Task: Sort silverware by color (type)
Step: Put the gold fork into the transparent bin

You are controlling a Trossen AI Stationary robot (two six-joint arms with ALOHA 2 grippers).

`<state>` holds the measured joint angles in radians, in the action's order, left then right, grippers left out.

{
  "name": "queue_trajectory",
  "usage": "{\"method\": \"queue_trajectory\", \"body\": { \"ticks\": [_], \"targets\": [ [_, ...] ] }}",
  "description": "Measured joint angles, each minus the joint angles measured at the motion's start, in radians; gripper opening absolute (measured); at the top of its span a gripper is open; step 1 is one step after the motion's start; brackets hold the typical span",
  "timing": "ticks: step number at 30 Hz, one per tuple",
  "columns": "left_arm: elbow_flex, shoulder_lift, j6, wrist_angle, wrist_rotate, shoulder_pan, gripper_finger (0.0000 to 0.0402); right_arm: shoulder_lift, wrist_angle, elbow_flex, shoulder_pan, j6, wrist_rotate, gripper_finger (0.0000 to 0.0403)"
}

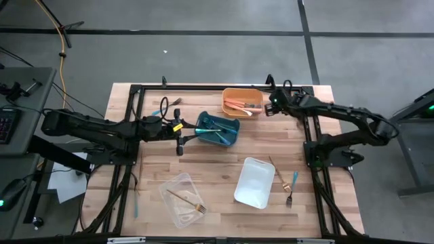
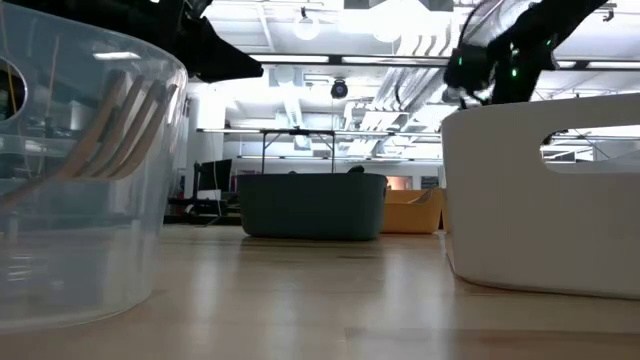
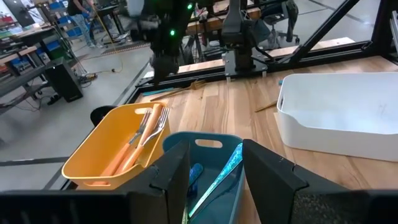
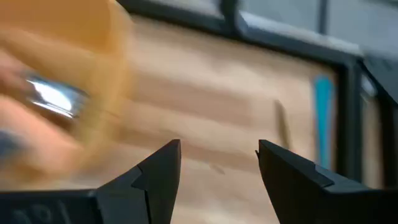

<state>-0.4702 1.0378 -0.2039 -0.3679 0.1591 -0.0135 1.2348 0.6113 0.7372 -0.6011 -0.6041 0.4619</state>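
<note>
The teal bin (image 1: 218, 130) holds teal-handled silverware. My left gripper (image 1: 182, 134) hovers at its left end, open, pointing nearly level across it. One teal-handled piece (image 3: 219, 179) slants up out of the bin between my left fingers. The orange bin (image 1: 243, 102) holds salmon-handled forks (image 3: 144, 127). My right gripper (image 1: 271, 106) is open just right of the orange bin, tipped down, with nothing between its fingers (image 4: 217, 162). A gold fork (image 1: 190, 201) lies in the clear bin (image 1: 182, 198). My left gripper has the teal-handled piece (image 3: 205, 196) in the gap between its two fingers, but its near end runs out of view below them. I cannot tell whether either finger touches it. Its far end points into the teal bin.
The white bin (image 1: 254, 181) stands near right. A gold piece (image 1: 278, 173) and a teal-handled fork (image 1: 289, 200) lie loose beside it. A teal piece (image 1: 135, 202) lies near left. One more (image 1: 169, 104) lies at the far left.
</note>
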Motion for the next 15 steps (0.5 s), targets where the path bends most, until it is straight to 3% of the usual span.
{"method": "queue_trajectory", "body": {
  "ticks": [7,15],
  "targets": [
    [0.000,0.000,0.001,0.001,0.000,0.000,0.0138,0.138,0.125,0.000,-0.145,0.024,-0.051,0.0209],
    [0.000,0.000,0.028,0.005,0.000,0.000,0.0139,0.259,0.161,-0.001,-0.216,0.048,-0.121,0.0209]
  ]
}}
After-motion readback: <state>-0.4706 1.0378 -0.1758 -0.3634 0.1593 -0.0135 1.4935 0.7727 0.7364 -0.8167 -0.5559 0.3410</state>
